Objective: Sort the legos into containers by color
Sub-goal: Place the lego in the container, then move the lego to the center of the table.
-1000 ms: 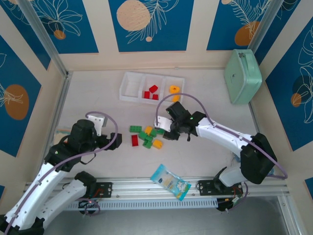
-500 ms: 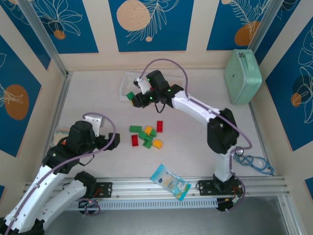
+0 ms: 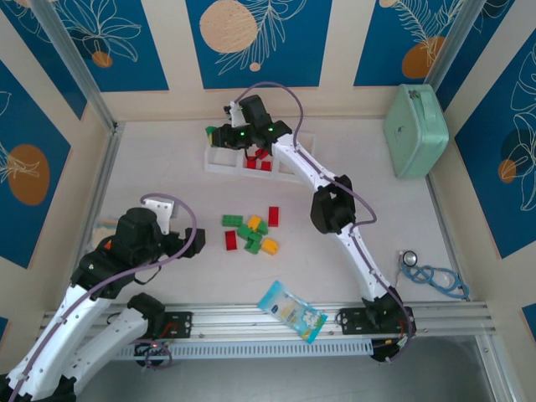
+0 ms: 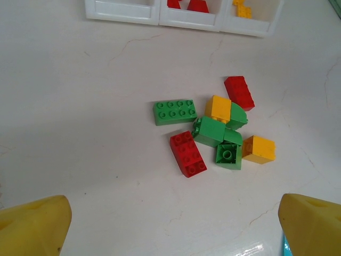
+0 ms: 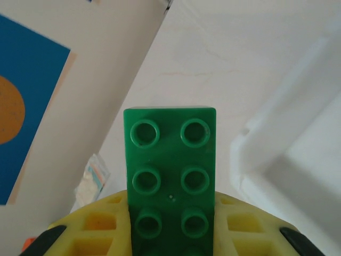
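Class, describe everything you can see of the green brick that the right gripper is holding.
The green brick looks like glossy plastic, two studs wide, six studs showing toward the wrist camera; its near end is hidden between the yellow fingers of the shut right gripper. It hangs above the table beside the white tray's left end, not in a compartment.

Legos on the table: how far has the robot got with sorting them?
Partly done. Red bricks lie in the white tray's middle compartment, yellow ones in its right one. The right gripper holds a green brick at the tray's left end. About eight loose bricks lie in a pile, unsorted.
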You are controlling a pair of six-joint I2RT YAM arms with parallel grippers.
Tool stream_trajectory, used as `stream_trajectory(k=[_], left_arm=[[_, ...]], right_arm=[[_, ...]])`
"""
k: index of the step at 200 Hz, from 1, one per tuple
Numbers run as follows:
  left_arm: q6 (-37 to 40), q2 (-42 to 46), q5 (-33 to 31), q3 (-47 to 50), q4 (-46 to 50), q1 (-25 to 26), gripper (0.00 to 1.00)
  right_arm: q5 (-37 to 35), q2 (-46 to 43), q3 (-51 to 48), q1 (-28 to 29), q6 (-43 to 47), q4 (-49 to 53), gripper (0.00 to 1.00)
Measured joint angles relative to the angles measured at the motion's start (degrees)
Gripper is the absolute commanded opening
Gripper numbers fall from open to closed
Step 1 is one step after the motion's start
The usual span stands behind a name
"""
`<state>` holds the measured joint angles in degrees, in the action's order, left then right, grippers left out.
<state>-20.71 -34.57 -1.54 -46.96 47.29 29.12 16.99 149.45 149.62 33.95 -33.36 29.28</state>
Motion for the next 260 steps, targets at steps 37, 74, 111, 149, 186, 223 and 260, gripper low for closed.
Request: stream_trajectory(k=[37,74,111,149,186,223,260], left_arm=[[0.02,0.00,0.44,0.00,-0.13,0.00,0.99],[0.04,-0.13,0.76,0.00,-0.13,0.00,0.99],[0.17,-0.61,1.29,0.00,-0.11,-0.02,0.99],[0.17,-1.77,1.33,0.04,-0.13,-0.02,0.99],[-0.42,-4.11,1.51,0.50,-0.17,-0.02,0.99],[-4.55,-9.64,3.21,2.54,-2.23,-0.02,1.00],[-7.32,-17.88,6.88,5.62,-6.71,0.42,0.99]], right_arm=[[0.33,2.58,0.98,-1.90,-4.24,0.66,0.40],[2.97,2.62,1.01,-3.74,-5.73,1.66,0.65],[4.26,2.40,1.01,-4.35,-3.63,5.92,0.88],[4.61,-1.73,-0.74,-4.31,-0.02,11.65,0.96],[2.16,-16.68,-12.83,-4.07,4.44,14.08,0.97],[-4.61,-38.29,-34.91,-3.80,11.76,11.41,0.96],[-12.74,-57.51,-58.80,-3.43,21.75,7.82,0.95]])
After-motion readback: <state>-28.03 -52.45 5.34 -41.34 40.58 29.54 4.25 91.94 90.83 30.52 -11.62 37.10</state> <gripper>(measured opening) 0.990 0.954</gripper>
